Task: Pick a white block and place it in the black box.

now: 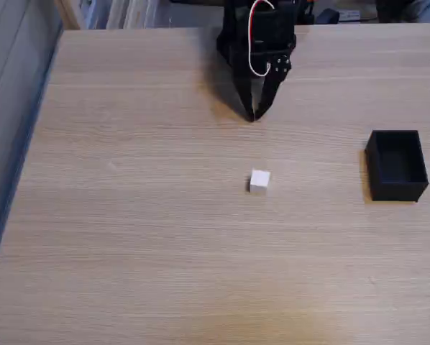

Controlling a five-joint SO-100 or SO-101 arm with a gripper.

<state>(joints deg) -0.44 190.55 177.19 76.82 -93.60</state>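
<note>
Where wood-grain table [129, 273] lies bare in foreground, nothing rests. Mid-table: white block [259, 180], small plain cube, sitting alone, untouched. Right of it, well apart: black box [396, 187], matte, thin-walled, lidless. Far edge: black gripper [254, 115] pointing down, fingertips pressed together, holding nothing.

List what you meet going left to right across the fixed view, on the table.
pincer with its tips close together, near the far edge → white block alone on the wood, slightly right of the pincer tips → black box near the right edge, open side up.
</note>
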